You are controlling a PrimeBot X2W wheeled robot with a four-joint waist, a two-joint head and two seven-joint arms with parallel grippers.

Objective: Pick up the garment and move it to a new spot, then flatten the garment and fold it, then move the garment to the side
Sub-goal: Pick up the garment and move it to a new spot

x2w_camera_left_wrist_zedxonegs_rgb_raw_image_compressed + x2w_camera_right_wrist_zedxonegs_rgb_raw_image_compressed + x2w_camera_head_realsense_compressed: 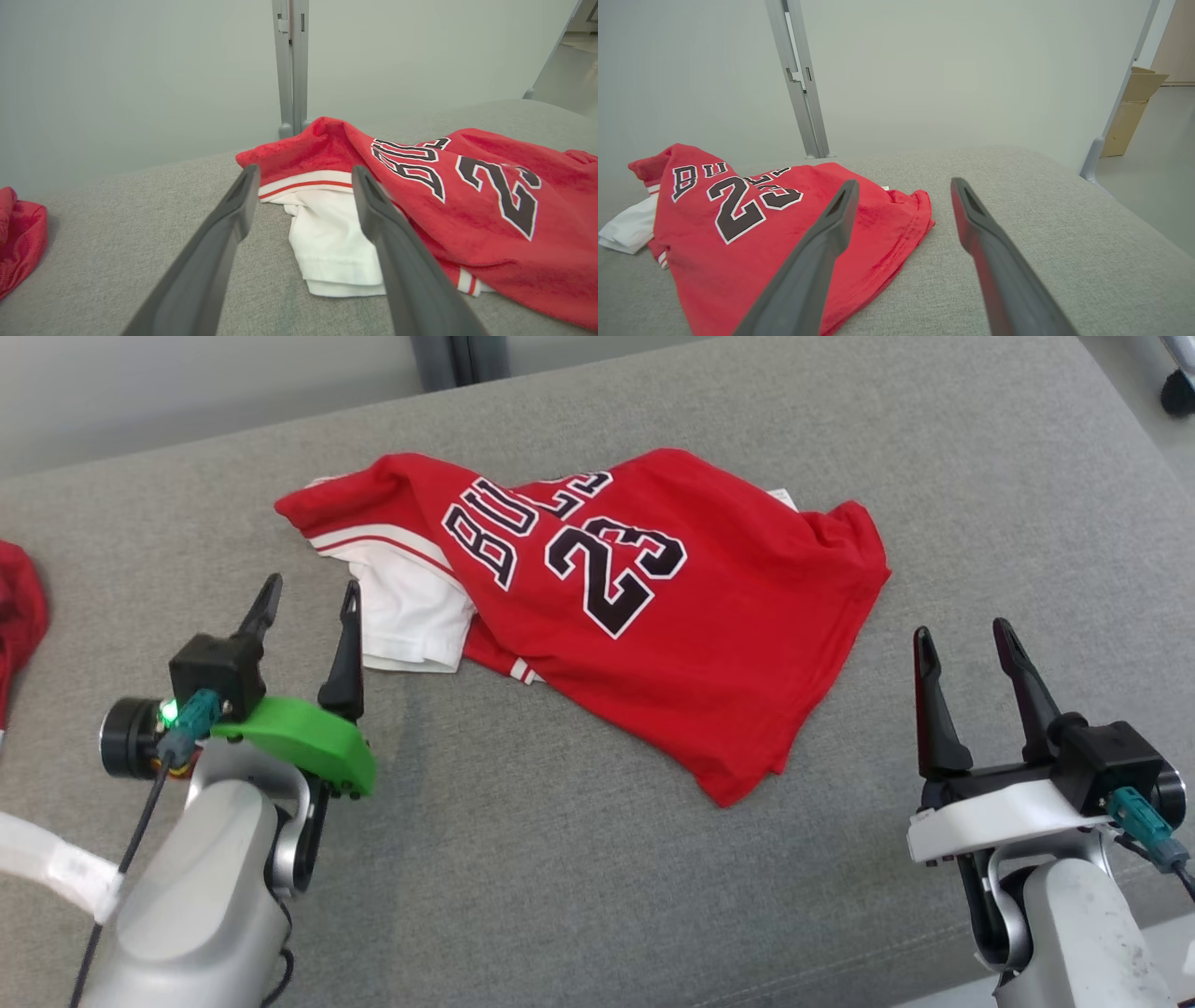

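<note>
My left gripper (313, 584): lower left of the picture, fingers wide apart, holding nothing, tips near the shirt's white part.
My right gripper (962, 630): lower right, fingers wide apart too, holding nothing.
Grey cushion (560, 859): under everything.
Red shirt (635, 616): middle of the picture, rumpled on the cushion, number 23 facing up.
Other red cloth (19, 607): far left edge.
Grey post (457, 359): top, behind the cushion.
</note>
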